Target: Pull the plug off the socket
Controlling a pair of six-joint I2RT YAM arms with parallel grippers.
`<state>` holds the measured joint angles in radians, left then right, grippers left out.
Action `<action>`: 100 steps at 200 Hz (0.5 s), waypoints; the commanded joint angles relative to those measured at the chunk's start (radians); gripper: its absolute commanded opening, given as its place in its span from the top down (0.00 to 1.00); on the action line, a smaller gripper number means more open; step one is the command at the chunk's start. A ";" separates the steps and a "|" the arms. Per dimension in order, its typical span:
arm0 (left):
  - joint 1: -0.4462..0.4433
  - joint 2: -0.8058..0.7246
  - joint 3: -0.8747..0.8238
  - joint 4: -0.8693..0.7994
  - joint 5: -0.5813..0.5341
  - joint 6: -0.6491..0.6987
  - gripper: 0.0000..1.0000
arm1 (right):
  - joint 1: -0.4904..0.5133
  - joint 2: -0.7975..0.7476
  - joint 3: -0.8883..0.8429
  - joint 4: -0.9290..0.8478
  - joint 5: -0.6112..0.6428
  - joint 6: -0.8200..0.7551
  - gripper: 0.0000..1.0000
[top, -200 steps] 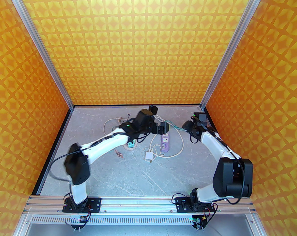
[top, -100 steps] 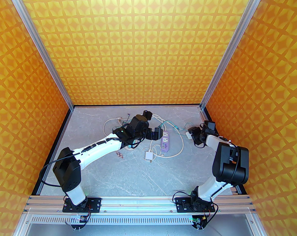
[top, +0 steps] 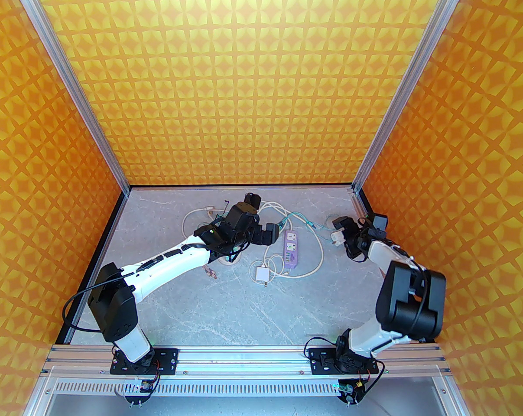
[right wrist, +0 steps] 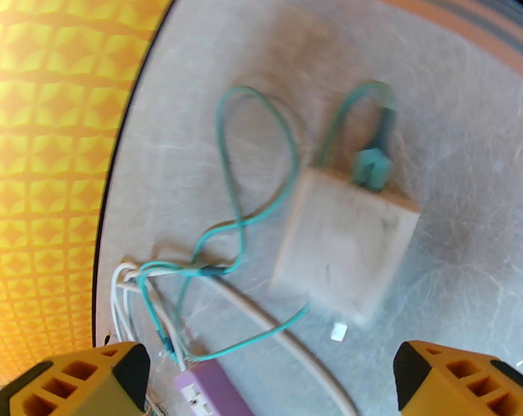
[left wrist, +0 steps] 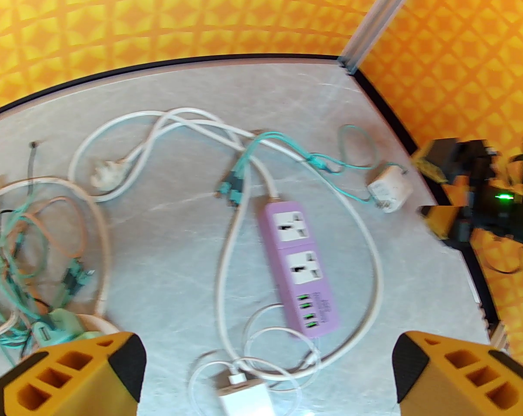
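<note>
Two grippers are standing open. The left gripper (left wrist: 265, 375) is hovering with its yellow-and-black fingers (left wrist: 75, 375) spread wide, nothing between them, to the left of the far end of the purple plastic power strip (left wrist: 302, 267). The right gripper (right wrist: 265, 379) is likewise holding its jaws wide apart, gripping nothing, with the small white square plug adapter (right wrist: 345, 249) lying just ahead of it at 12 o'clock.

In the top view the strip is lying flat on the grey marble-pattern table (top: 244, 314), its long axis running roughly 12 to 6 o'clock. Its two white socket faces are showing uncovered in the left wrist view, with green ports at the 6 o'clock end. The plug adapter is resting on the table at about 2 o'clock from the strip, apart from it and near the table's right edge. It is not touching either finger of the right gripper as far as the blurred right wrist view allows.

A thin teal cable (right wrist: 226, 145) is running from a connector on the adapter's 12 o'clock edge, looping, and trailing toward the strip's far end. A thick white cord (left wrist: 365, 241) is looping around the strip. A second white adapter (left wrist: 244, 394) is lying at 7 o'clock from the strip. A tangle of teal and orange wires (left wrist: 27, 249) is lying at 9 o'clock.
</note>
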<state>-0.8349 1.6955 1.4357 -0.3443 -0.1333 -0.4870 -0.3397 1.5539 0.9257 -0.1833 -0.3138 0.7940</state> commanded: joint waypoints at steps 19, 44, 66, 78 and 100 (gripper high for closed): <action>0.021 -0.085 -0.070 -0.033 -0.090 0.021 0.01 | 0.034 -0.130 0.017 -0.101 0.033 -0.096 0.02; 0.047 -0.124 -0.112 -0.051 -0.100 0.002 0.01 | 0.090 -0.201 0.002 -0.126 0.043 -0.132 0.01; 0.060 -0.174 -0.166 -0.056 -0.122 -0.005 0.01 | 0.160 -0.270 -0.034 -0.120 0.048 -0.154 0.01; 0.069 -0.204 -0.200 -0.053 -0.128 -0.016 0.01 | 0.205 -0.305 -0.057 -0.110 0.055 -0.163 0.02; 0.086 -0.259 -0.272 -0.055 -0.137 -0.058 0.01 | 0.309 -0.353 -0.094 -0.096 0.085 -0.179 0.02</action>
<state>-0.7673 1.4956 1.2259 -0.3756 -0.2325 -0.5003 -0.1150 1.2484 0.8761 -0.2741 -0.2691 0.6594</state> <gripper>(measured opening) 0.991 0.984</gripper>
